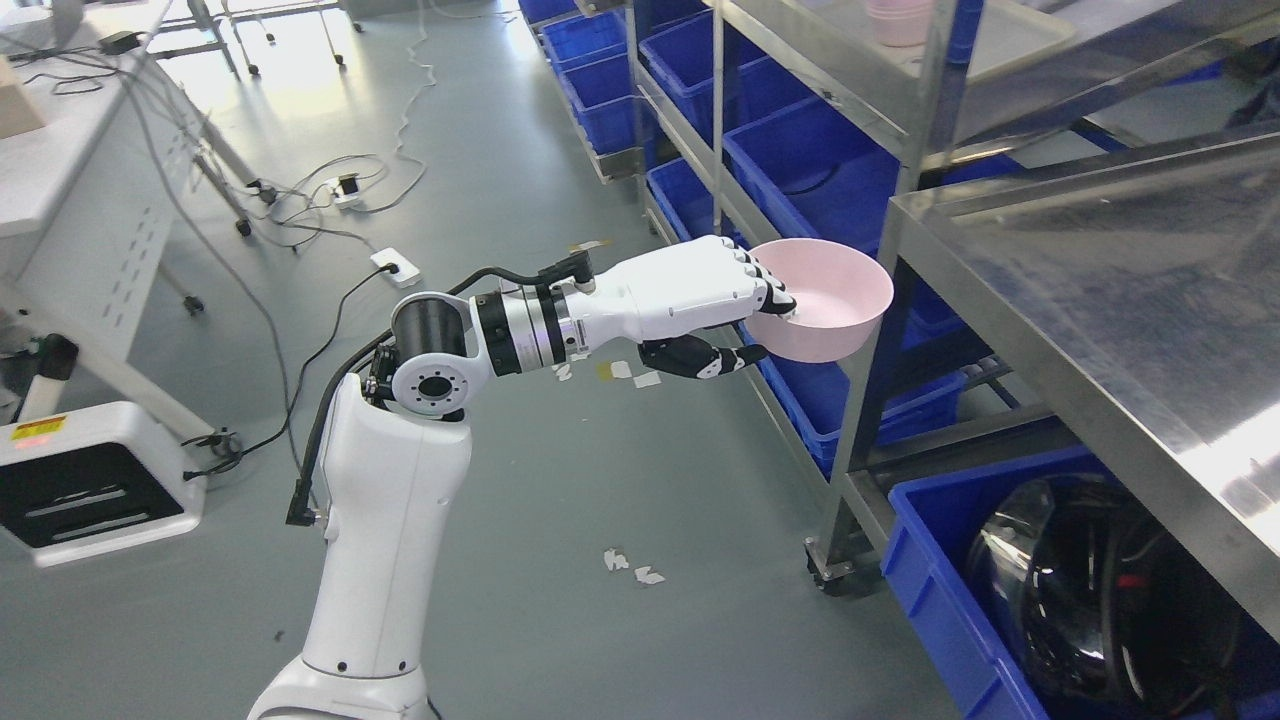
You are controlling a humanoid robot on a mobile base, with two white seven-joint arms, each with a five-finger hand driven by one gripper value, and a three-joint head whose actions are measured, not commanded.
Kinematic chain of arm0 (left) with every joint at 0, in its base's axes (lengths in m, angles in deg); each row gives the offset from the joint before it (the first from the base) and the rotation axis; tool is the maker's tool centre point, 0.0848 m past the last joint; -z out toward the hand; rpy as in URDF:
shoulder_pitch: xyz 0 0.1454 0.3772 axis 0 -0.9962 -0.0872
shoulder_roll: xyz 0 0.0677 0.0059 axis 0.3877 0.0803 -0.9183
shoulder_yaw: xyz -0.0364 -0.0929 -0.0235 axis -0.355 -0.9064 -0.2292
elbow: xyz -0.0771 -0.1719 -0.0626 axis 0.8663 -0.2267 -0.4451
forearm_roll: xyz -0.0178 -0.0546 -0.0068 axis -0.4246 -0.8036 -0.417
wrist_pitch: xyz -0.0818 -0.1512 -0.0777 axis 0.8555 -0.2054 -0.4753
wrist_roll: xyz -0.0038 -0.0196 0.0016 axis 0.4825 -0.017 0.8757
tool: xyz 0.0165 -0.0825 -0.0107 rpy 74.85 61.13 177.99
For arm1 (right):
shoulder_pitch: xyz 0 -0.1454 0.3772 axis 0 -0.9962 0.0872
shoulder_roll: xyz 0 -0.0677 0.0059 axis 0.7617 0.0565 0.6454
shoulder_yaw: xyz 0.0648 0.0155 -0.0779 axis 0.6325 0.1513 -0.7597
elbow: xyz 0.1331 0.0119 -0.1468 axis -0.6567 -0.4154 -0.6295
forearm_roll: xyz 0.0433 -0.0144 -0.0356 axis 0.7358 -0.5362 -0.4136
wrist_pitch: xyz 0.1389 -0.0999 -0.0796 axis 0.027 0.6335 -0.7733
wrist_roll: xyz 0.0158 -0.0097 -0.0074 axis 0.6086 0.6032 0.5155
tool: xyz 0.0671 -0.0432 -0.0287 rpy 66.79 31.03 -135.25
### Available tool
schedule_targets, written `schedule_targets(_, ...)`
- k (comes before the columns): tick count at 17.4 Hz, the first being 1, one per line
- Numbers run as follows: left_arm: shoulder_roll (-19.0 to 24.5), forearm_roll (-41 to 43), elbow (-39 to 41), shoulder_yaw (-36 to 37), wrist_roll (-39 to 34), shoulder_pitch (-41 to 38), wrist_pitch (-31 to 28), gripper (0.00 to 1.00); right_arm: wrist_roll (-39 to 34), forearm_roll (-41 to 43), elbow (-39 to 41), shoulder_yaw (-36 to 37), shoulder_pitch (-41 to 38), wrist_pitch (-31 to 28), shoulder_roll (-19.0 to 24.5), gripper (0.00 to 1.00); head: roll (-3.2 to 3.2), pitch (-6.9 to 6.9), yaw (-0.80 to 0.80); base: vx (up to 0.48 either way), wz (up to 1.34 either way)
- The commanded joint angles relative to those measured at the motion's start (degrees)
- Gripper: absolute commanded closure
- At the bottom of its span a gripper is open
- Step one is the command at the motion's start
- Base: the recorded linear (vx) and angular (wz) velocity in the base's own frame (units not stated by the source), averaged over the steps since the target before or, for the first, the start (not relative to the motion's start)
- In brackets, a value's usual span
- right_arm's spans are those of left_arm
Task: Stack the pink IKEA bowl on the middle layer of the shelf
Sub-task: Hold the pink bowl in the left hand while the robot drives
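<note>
- Left hand point(735, 320): reaches in from the lower left, clamped on the near rim of the bowl, fingers over the lip and thumb beneath.
- Pink bowl point(825, 300): held in the air, upright with a slight tilt, just beside the front corner post of the steel shelf point(1100, 290). It rests on nothing and is not yet over any layer.
- Second pink bowl point(900, 20): far right at the top edge, standing on a pale tray point(1010, 40) on a higher layer; likely the one to stack onto, though I cannot tell which layer counts as the middle.
- Blue bins point(800, 170): rows under the shelves, directly below the held bowl.
- Floor point(500, 200): cables and a power strip, well apart from the arm.
- Right hand: not seen.
- Risk: the bowl could knock the post on its way in, since it hangs so close.
- Risk: the one-sided rim grip could let the bowl tip or slip into the bins.
- Risk: set down off-centre, it could fail to nest.
</note>
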Motion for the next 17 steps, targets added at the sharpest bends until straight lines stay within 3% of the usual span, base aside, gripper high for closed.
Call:
schedule_targets(1, 0.95, -0.04, 0.48, 0.71, -0.04, -0.19, 0.02, 0.99, 0.03, 0.00, 1.00, 0.00, -0.26, 0.05, -1.00, 0.00, 0.00, 0.00, 0.00, -0.044, 0.61)
schedule_targets(17, 0.95, -0.04, 0.48, 2.29, -0.57, -0.28, 0.02, 0.99, 0.03, 0.00, 1.00, 0.00, -0.26, 0.05, -1.00, 0.00, 0.00, 0.01, 0.00, -0.011, 0.16)
